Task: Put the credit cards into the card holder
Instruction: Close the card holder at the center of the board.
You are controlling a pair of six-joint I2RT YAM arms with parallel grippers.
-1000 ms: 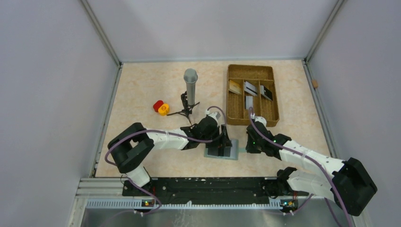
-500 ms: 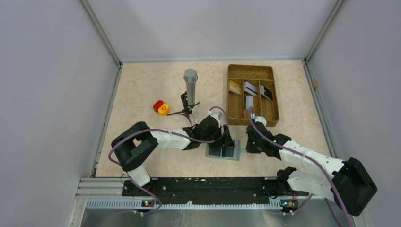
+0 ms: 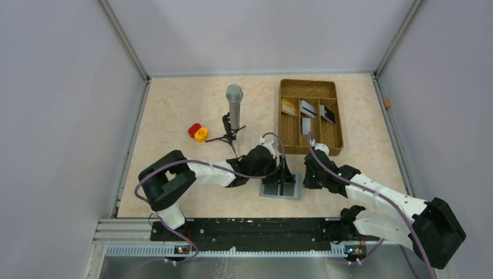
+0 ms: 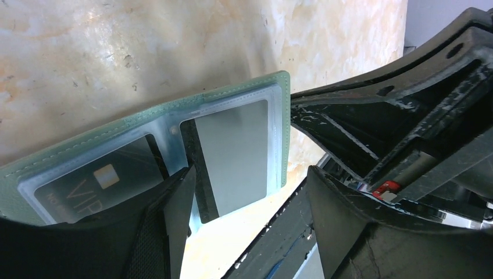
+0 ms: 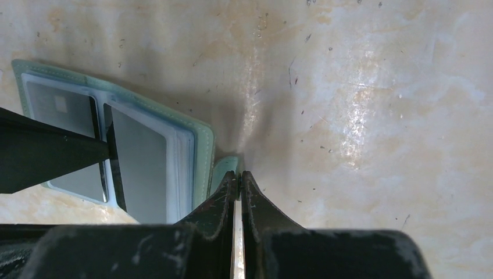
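Grey-green card holder (image 3: 295,192) open flat, near-centre of table. Two credit cards (image 4: 232,151) sleeved inside; four more wait in brown tray (image 3: 308,82), far right. Left gripper (image 3: 281,185) spread over holder. Right gripper (image 5: 239,185) pressed together, apparently pinching tab (image 5: 224,167).

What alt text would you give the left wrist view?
An open grey-green card holder lies on the beige table, a black VIP card and a silver-grey card in its clear sleeves. The left tool, open, frames it from below.
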